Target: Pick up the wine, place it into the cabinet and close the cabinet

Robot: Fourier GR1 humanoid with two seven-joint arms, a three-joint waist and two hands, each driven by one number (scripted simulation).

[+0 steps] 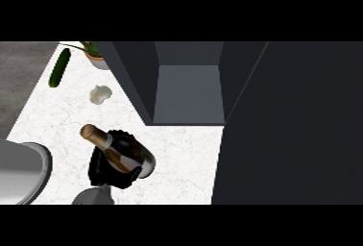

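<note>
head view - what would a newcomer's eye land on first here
First, the wine bottle at lower left, held in the black left hand over the white counter, its gold-foiled neck pointing up-left. Next, the open dark cabinet at top centre, its door filling the right side. A cucumber and garlic lie at upper left.

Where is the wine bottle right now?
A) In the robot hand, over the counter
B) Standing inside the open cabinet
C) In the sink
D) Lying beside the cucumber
A: the wine bottle lies tilted in the black left robot hand curled round it, in front of the open cabinet, whose shelf is bare.
</note>
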